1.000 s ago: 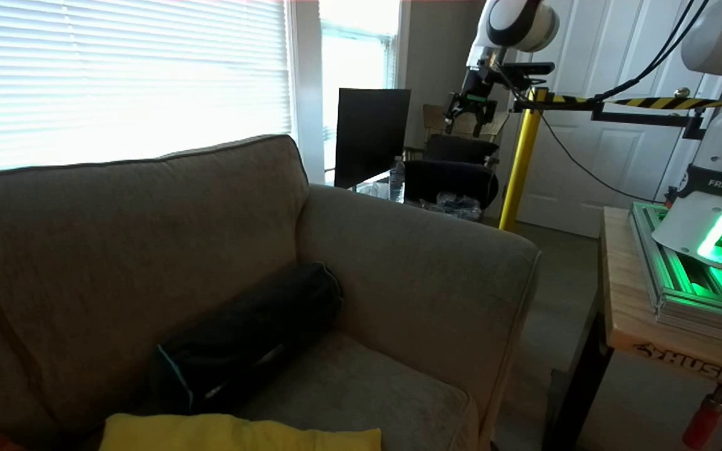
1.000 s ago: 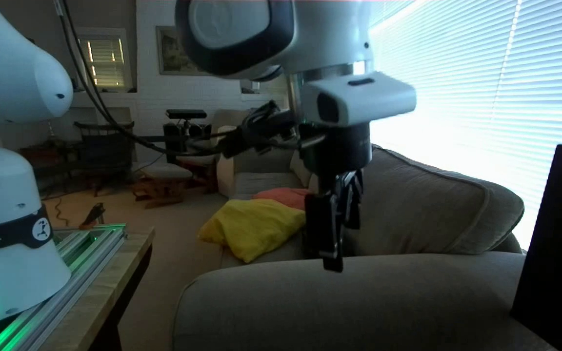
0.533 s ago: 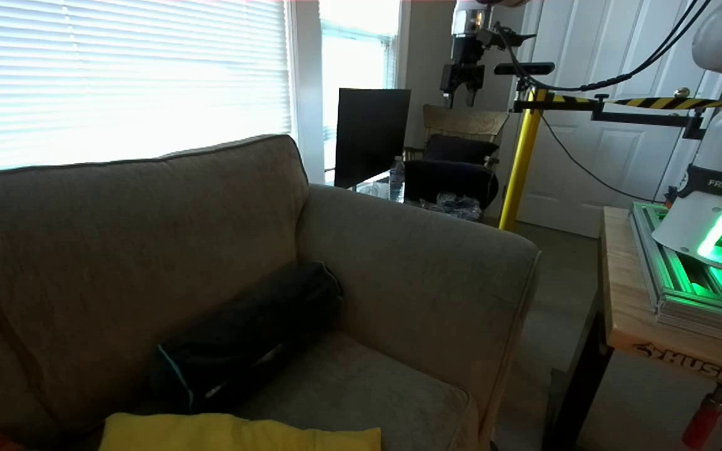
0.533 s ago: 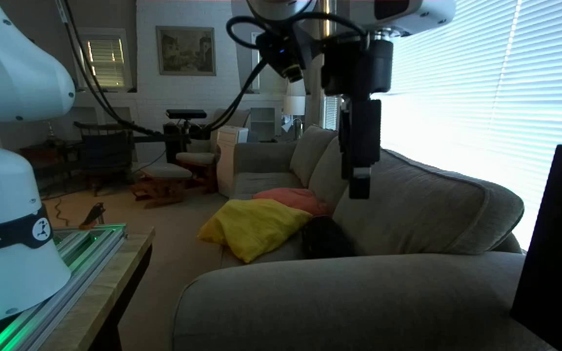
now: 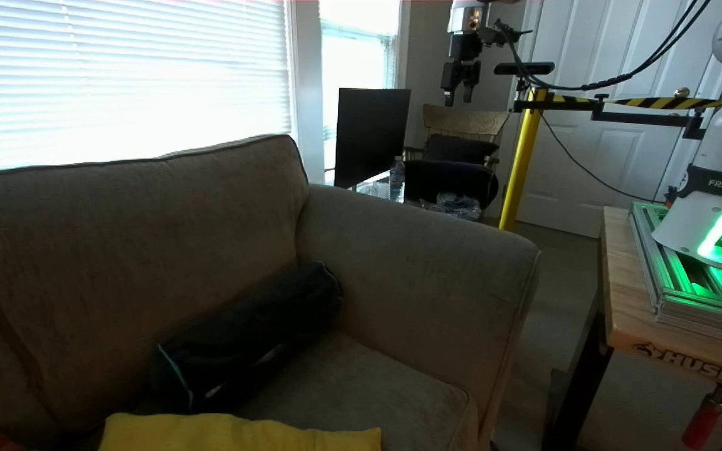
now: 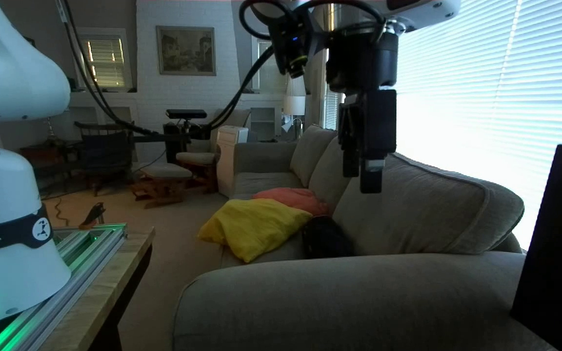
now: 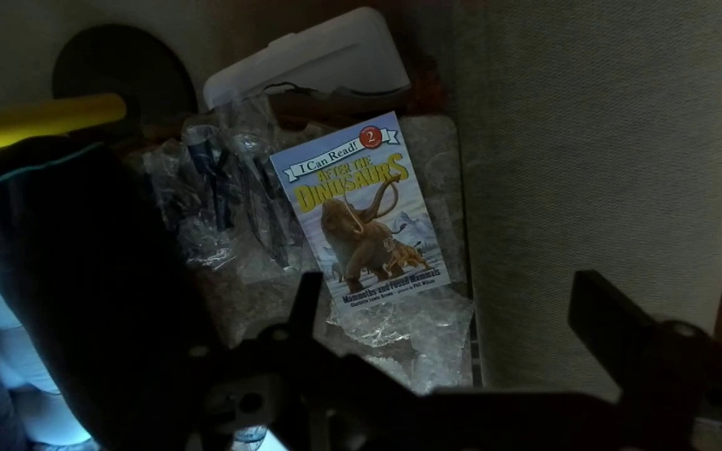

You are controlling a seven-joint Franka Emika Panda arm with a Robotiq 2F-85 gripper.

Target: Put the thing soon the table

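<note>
My gripper hangs high and points down in both exterior views [image 5: 459, 100] [image 6: 362, 183]. In the wrist view its fingers [image 7: 450, 275] are wide apart with nothing held between them. Below it, a mammoth picture book [image 7: 367, 219] lies on a dim flat top, apparently the table [image 7: 444, 156]. Clear crumpled plastic bags [image 7: 223, 207] lie beside and below the book. A black bolster with teal edging [image 7: 85, 269] lies to the left; it looks like the dark shape by the chair in an exterior view [image 5: 452, 181]. Much of the table is covered or hidden.
The beige sofa's arm [image 7: 586, 156] borders the table. A black monitor [image 5: 373, 138] and water bottle [image 5: 397, 180] stand behind that arm. A yellow post [image 5: 519, 169] and wooden chair [image 5: 461, 122] are nearby. A white case [image 7: 336, 56] lies beyond the book.
My gripper has risen and turned, going from tilted to pointing straight down. Over the last half second it shifted only slightly. Its fingers are empty. The other objects have not moved.
</note>
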